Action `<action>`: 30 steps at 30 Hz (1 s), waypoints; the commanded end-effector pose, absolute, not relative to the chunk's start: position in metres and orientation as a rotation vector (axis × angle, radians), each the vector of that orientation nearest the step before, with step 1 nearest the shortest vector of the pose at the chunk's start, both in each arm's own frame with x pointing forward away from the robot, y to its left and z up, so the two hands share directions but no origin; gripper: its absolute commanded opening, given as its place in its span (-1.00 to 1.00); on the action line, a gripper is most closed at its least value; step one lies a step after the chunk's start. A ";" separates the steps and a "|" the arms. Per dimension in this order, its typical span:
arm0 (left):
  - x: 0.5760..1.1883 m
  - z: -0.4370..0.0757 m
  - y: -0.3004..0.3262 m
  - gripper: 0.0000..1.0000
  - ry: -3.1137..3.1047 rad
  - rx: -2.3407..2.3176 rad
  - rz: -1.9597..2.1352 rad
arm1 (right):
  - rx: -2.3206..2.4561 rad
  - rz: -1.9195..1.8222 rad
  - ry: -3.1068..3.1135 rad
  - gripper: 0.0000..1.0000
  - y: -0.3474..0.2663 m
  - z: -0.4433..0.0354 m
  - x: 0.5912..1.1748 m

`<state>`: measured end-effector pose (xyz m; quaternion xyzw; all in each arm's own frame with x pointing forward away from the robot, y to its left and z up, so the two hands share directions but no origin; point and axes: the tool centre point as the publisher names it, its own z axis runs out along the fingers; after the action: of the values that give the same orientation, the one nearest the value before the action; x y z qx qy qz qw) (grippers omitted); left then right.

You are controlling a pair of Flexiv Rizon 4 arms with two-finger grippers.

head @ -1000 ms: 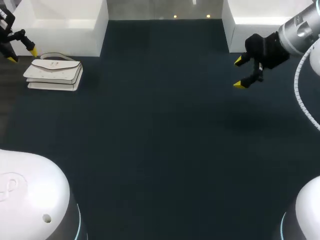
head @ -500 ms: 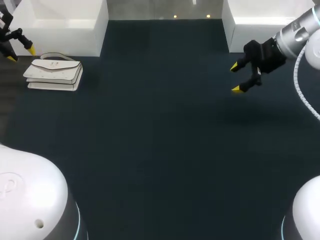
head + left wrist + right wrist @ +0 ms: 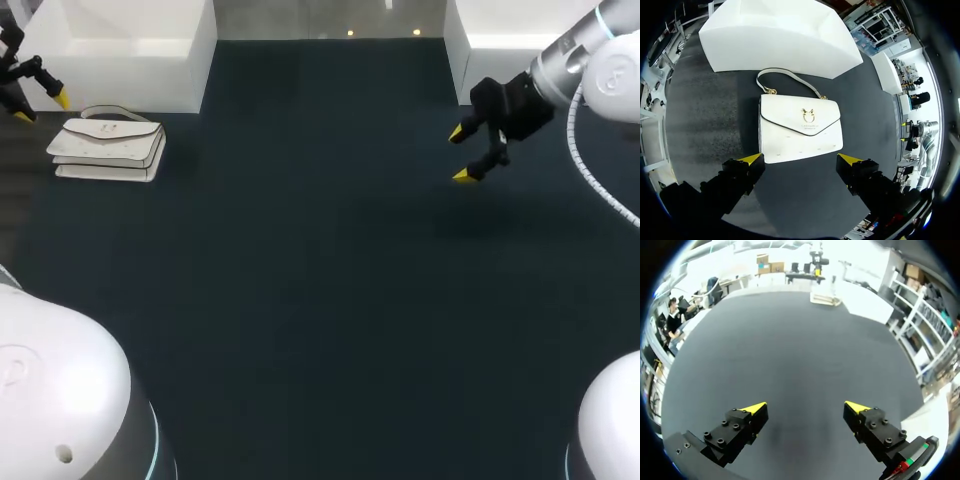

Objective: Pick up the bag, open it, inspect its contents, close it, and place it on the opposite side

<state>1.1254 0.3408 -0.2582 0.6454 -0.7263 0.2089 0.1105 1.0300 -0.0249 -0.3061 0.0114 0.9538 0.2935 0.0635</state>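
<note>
Lying flat at the far left of the dark table (image 3: 320, 300), a closed white handbag (image 3: 108, 148) with a short strap and gold clasp is seen just beside a white block (image 3: 130, 45). The left gripper (image 3: 42, 108) is held near it, fingers spread wide with nothing between them, the handbag just ahead of the tips. The right gripper (image 3: 459, 155) is held over the table's far right, well apart, fingers likewise parted and empty

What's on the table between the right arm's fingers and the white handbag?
Nothing: the head view shows only bare dark table between the right arm's fingers and the bag.
</note>
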 end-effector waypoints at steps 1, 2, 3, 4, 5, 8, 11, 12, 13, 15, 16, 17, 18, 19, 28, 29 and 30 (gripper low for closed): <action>1.131 -0.262 0.349 1.00 -2.109 1.879 0.642 | 0.014 0.890 2.903 1.00 -0.022 -0.309 1.038; 1.131 -0.262 0.350 1.00 -2.104 1.881 0.652 | 0.012 0.888 2.904 1.00 -0.022 -0.310 1.038; 1.132 -0.262 0.351 1.00 -2.101 1.882 0.661 | 0.009 0.886 2.904 1.00 -0.021 -0.310 1.038; 1.132 -0.262 0.351 1.00 -2.100 1.882 0.662 | 0.008 0.885 2.904 1.00 -0.021 -0.310 1.039; 1.132 -0.263 0.351 1.00 -2.100 1.882 0.663 | 0.009 0.883 2.905 1.00 -0.021 -0.310 1.040; 1.133 -0.263 0.352 1.00 -2.098 1.882 0.669 | 0.007 0.876 2.907 1.00 -0.020 -0.312 1.042; 1.133 -0.264 0.353 1.00 -2.092 1.884 0.681 | 0.013 0.877 2.907 1.00 -0.019 -0.313 1.044; 1.133 -0.265 0.353 1.00 -2.089 1.886 0.685 | 0.016 0.876 2.909 1.00 -0.018 -0.313 1.045; 1.133 -0.265 0.354 1.00 -2.086 1.888 0.690 | 0.023 0.878 2.915 1.00 -0.018 -0.314 1.046; 1.133 -0.266 0.355 1.00 -2.079 1.891 0.703 | 0.031 0.878 2.920 1.00 -0.018 -0.315 1.046; 1.133 -0.267 0.355 1.00 -2.075 1.893 0.710 | 0.031 0.878 2.920 1.00 -0.018 -0.315 1.046; 1.133 -0.267 0.356 1.00 -2.068 1.900 0.722 | 0.031 0.878 2.920 1.00 -0.018 -0.315 1.046; 1.133 -0.268 0.358 1.00 -2.060 1.907 0.734 | 0.031 0.878 2.920 1.00 -0.018 -0.315 1.046; 1.133 -0.269 0.359 1.00 -2.055 1.907 0.744 | 0.031 0.878 2.920 1.00 -0.018 -0.315 1.046; 1.136 -0.286 0.372 1.00 -1.984 1.933 0.814 | 0.031 0.878 2.920 1.00 -0.018 -0.315 1.046; 1.137 -0.289 0.373 1.00 -1.973 1.934 0.821 | 0.031 0.878 2.920 1.00 -0.018 -0.315 1.046; 1.137 -0.292 0.374 1.00 -1.959 1.935 0.827 | 0.031 0.878 2.920 1.00 -0.018 -0.315 1.046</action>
<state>1.1285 0.3667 -0.2815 0.6729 -0.6788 0.2718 0.1123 1.0457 -0.0174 -0.3146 0.0106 0.9568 0.2866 0.0469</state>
